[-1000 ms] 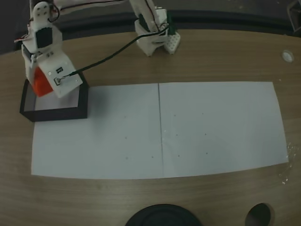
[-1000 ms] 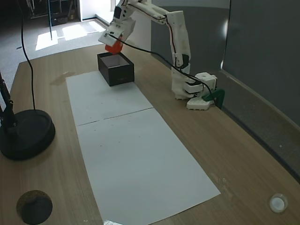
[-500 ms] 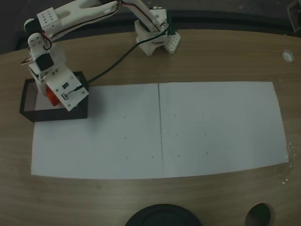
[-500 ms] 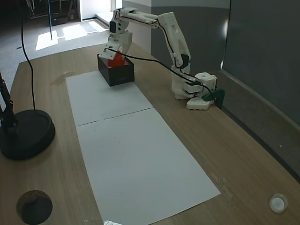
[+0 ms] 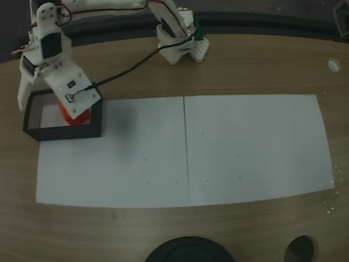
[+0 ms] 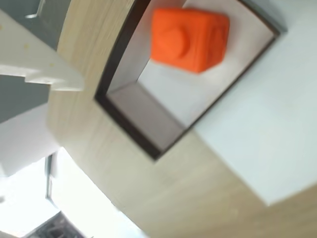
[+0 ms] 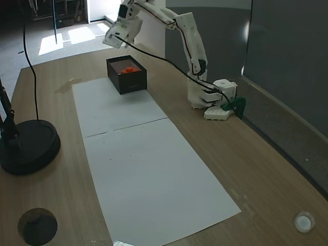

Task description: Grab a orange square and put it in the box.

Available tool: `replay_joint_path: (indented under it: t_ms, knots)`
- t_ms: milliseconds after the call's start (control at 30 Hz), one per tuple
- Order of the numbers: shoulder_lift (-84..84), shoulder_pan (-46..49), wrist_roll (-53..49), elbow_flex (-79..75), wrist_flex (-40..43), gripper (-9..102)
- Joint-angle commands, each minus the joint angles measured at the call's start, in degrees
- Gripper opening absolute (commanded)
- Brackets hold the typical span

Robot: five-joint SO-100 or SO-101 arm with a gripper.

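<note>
Orange square (image 5: 73, 113) half hidden behind the claw (image 5: 52, 93); box (image 6: 143, 141) blurred in the wrist view.

We see a bright orange square (image 6: 189, 38) inside the box (image 6: 130, 128), whose walls are black and floor pale grey-white. Beside the box, white paper (image 5: 185, 150) covers the wood-grain tabletop (image 5: 262, 65).
</note>
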Motion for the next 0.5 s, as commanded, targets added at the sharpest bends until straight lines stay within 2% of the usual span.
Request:
replay_joint_path:
  t_ms: [0,100,200,367,467]
  knots:
    - [13.27,-3.34,4.22,-4.83,0.26,21]
    - [22.85,-10.20,10.37,-4.66,0.26,9]
    - [30.85,-21.09,11.25,-4.04,0.26,0]
    - [42.19,-42.36,11.25,6.42,0.26,0]
    - [48.52,-50.80,11.16,17.49,0.26,0]
